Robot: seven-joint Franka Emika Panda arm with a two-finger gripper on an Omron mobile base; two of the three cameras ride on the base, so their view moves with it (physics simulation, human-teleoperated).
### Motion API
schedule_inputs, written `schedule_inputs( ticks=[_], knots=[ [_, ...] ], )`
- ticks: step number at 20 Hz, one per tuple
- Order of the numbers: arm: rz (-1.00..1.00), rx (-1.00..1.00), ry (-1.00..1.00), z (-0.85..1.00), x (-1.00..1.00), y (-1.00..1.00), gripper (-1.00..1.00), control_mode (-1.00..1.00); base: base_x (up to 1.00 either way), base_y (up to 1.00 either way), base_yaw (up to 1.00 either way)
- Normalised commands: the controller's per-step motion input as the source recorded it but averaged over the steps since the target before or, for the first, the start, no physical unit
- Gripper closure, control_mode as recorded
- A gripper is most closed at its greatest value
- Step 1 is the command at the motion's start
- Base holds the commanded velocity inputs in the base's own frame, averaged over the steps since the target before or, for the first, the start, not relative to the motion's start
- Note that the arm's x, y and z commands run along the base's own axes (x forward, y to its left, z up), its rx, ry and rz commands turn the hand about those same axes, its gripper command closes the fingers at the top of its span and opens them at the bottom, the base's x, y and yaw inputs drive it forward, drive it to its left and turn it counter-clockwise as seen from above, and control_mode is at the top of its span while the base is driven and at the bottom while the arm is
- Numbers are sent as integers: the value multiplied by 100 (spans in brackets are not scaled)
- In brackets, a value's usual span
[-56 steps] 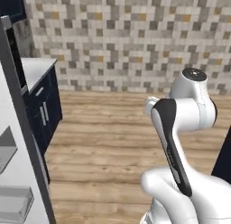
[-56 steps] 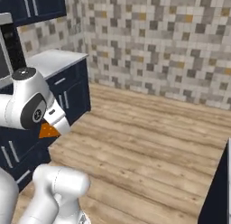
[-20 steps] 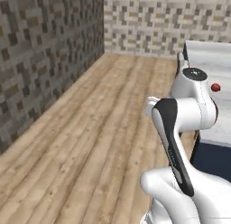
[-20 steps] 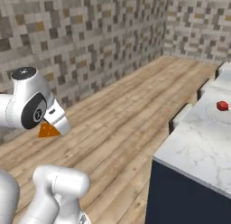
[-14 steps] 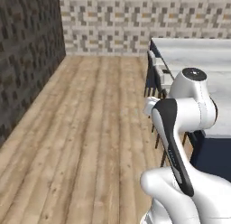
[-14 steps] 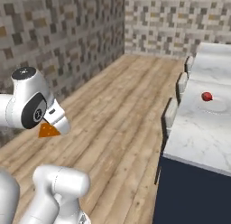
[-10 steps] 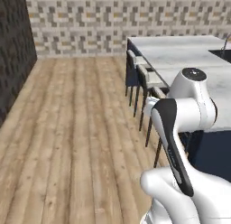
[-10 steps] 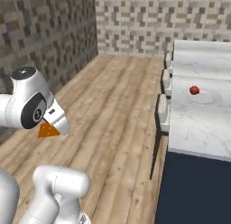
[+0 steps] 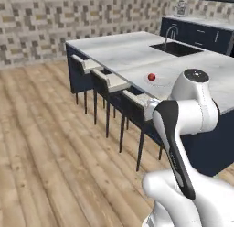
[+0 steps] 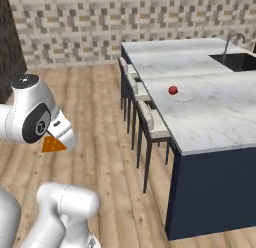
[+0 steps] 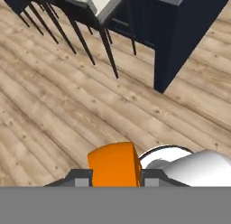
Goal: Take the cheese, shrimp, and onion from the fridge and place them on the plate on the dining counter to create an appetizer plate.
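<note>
My gripper (image 10: 55,140) is shut on the cheese (image 10: 50,145), an orange wedge held low over the wooden floor, left of the dining counter (image 10: 215,117). The hand view has the cheese (image 11: 112,162) clamped between the two finger tips, with the floor below. The dark-red onion (image 10: 173,90) sits on the pale plate (image 10: 189,97) near the counter's edge. From the left base the onion (image 9: 151,77) and plate (image 9: 161,83) lie beyond my arm. The shrimp and the fridge are out of view.
Three stools (image 10: 145,114) line the near side of the navy counter base (image 10: 210,192). A sink with a faucet (image 10: 239,60) is set in the far end of the top. A tiled wall (image 10: 100,22) closes the back, and wooden floor (image 9: 45,143) lies open between.
The whole scene has swung round as the base turned: the dining counter with the onion now lies ahead and closer. The gripper keeps its hold on the cheese.
</note>
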Motion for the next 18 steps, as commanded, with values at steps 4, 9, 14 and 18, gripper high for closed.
schedule_inputs(
  ticks=[4,9,14,18],
  knots=[
    [0,0,0,0,0,0,100,100,57,74,-66],
    [0,0,0,0,0,0,100,100,58,80,-63],
    [0,0,0,0,0,0,100,100,50,80,-60],
    [0,0,0,0,0,0,100,100,49,82,-57]
  ],
)
